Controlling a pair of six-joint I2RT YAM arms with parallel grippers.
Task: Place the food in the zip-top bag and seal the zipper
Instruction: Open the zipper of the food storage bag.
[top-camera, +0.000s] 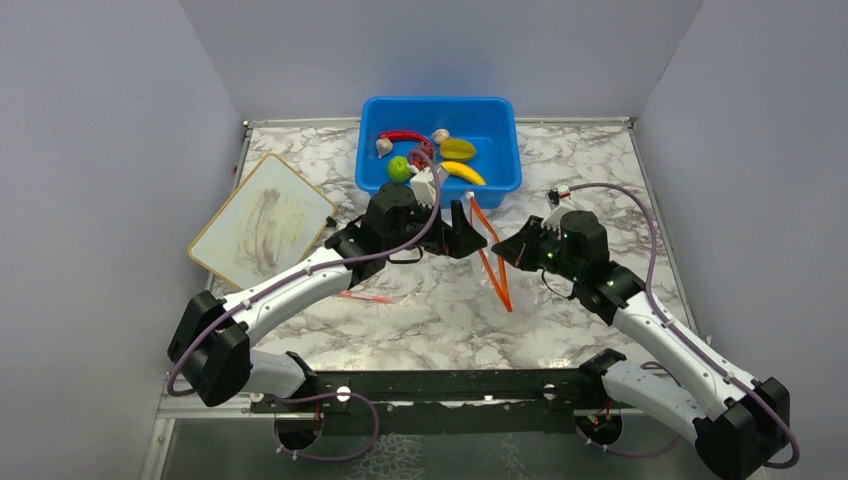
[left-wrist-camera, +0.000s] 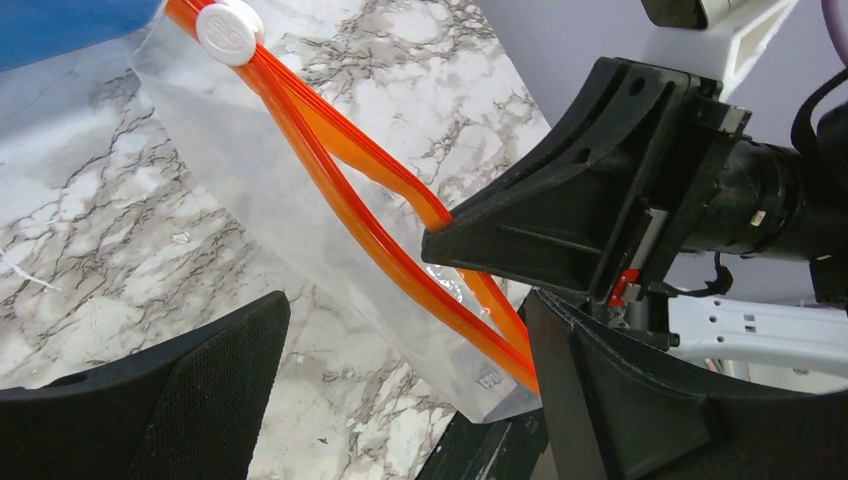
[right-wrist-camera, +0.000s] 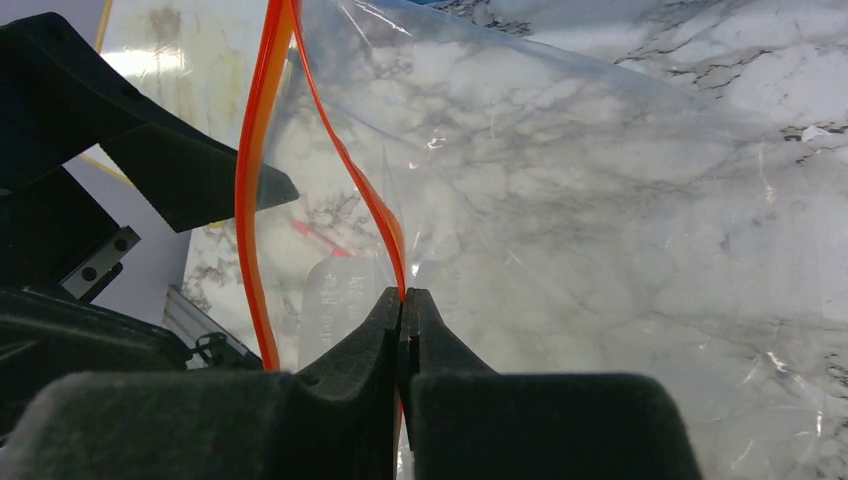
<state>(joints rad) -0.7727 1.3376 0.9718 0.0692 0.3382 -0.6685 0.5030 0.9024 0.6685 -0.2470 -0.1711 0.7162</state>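
Left gripper is open: in its wrist view both fingers are spread wide, with the near corner of the zip-top bag lying between them, not pinched. It sits just in front of the tub's near wall, and its wrist covers part of that rim from above.

Far left on the bench: a flat pale board, yellow-edged and smudged, well apart from the bag. A thin red stick lies loose by the left forearm.

Blue tub at the back centre holds all the food I can see: garlic, chili, lime, a second garlic, starfruit, banana, red grapes. The grapes are partly hidden by a cable.

The bag hangs between the two grippers. Its zipper runs from the tub's near wall toward the arms. The white slider is at the tub end, and the two lips are parted mid-length.

Right gripper is clamped on one lip of the zipper, fingers fully together around the strip. The other lip hangs free to its left. Its fingertips stop short of the left gripper's gap, and the two grippers face each other near the middle of the zipper.
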